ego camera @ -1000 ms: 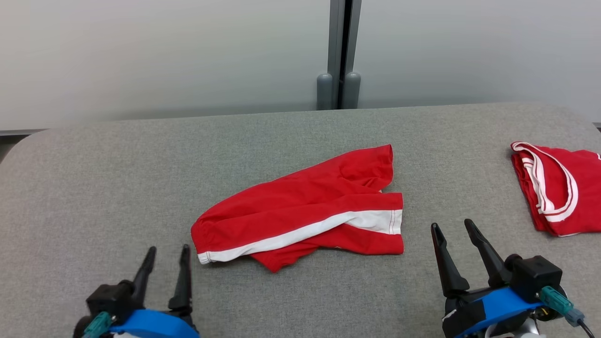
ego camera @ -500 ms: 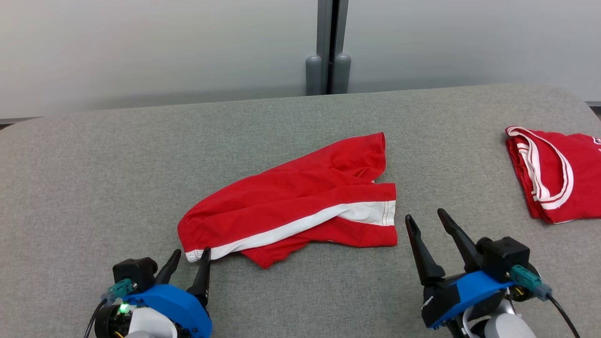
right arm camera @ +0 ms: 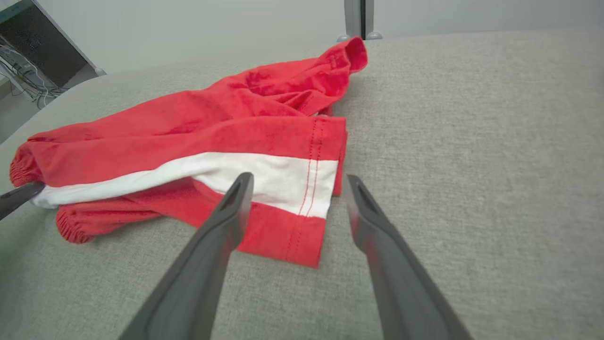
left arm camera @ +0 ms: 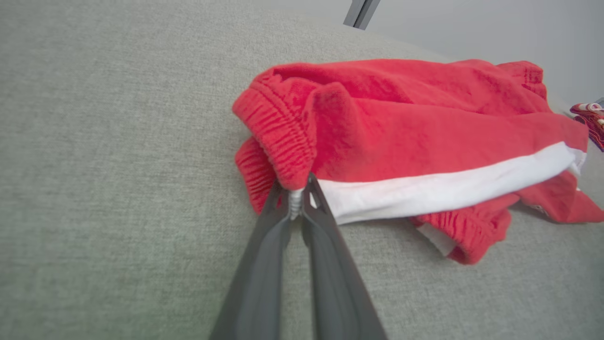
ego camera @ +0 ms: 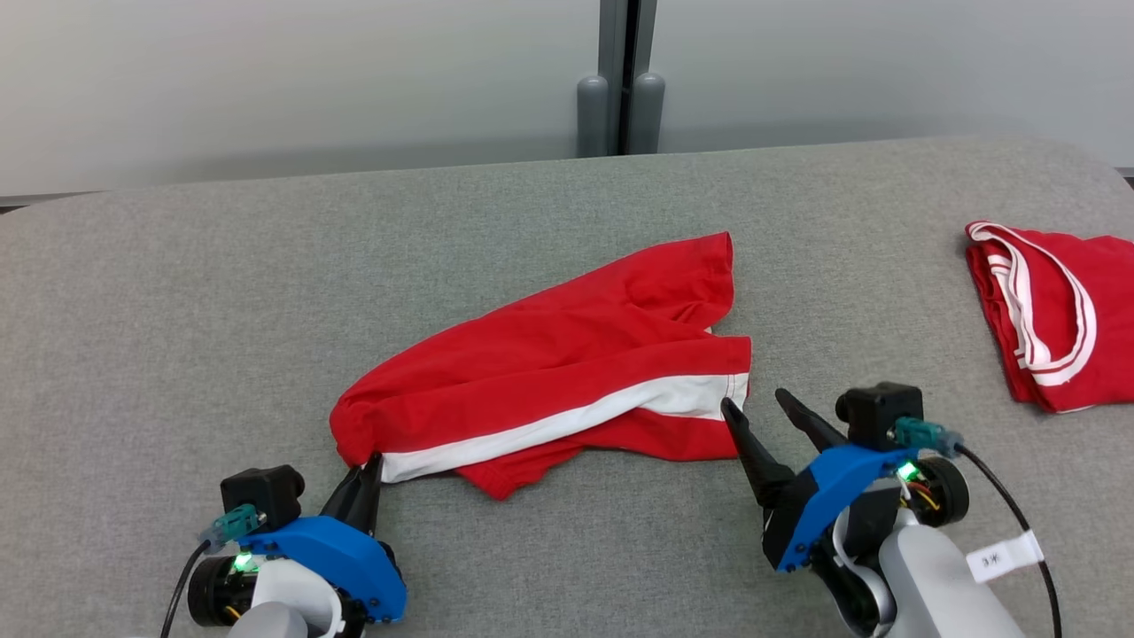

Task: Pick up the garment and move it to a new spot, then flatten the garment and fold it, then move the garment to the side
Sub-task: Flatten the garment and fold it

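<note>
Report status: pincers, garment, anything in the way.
Left pincer shut on red shorts at waistband corner. Right pincer open at leg hem, not yet gripping. Shorts crumpled on table. Second red garment apart at far right, no obstruction.

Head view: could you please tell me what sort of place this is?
Probably a lab or office: a grey fabric-covered table, pale partition panels behind it, red shorts and a folded red garment.

Red shorts (ego camera: 567, 346) with one white stripe; grey tabletop (ego camera: 177, 310); far cloth (ego camera: 1054, 319) red, seemingly white-banded.
</note>
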You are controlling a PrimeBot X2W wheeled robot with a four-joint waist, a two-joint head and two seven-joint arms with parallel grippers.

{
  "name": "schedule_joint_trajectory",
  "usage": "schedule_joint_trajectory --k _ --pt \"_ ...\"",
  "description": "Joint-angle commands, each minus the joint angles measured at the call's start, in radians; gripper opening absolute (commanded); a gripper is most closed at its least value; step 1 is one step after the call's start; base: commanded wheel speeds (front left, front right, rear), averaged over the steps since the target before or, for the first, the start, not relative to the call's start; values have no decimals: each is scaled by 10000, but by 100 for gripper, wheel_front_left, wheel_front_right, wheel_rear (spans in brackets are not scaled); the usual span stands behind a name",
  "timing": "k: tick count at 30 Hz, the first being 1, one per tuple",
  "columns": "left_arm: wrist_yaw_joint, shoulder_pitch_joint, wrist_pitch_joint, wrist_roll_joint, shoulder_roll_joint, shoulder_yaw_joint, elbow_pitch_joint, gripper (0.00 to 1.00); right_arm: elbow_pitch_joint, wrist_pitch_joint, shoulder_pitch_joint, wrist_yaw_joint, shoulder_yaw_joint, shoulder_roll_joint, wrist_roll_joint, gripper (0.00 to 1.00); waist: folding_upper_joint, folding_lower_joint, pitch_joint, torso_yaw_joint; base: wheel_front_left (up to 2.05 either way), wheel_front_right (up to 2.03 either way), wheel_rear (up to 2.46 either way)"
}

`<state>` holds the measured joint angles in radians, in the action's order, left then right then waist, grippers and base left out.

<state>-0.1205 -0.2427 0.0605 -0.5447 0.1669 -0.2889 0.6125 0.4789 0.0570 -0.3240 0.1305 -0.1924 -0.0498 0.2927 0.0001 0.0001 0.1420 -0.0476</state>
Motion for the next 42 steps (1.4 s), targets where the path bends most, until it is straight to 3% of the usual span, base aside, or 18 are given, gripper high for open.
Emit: schedule_joint_trajectory --k 1,8,21,28,34,42 --pt "-61 -190 128 -42 13 -82 37 0 426 204 -350 6 25 -9 125 100 -1 -1 18 56 0 0 0" --pt "-88 -293 293 -133 24 -333 173 0 1782 583 -996 6 -86 -10 659 100 -1 -1 37 198 0 0 0" --pt "-106 -441 459 -333 183 -634 140 0 2974 -153 -1923 6 -1082 -15 1572 100 -1 -1 128 171 0 0 0" --pt "-110 -551 474 -410 242 -703 111 0 3857 -345 -2294 6 -834 -10 1431 100 -1 -1 290 217 0 0 0" --pt "-88 -626 477 -442 309 -740 94 0 4193 -331 -2550 6 -1095 -10 1782 100 -1 -1 392 242 0 0 0" --pt "-88 -662 528 -516 310 -788 108 0 3717 -340 -2544 6 -1913 -12 2838 100 -1 -1 383 264 0 0 0"
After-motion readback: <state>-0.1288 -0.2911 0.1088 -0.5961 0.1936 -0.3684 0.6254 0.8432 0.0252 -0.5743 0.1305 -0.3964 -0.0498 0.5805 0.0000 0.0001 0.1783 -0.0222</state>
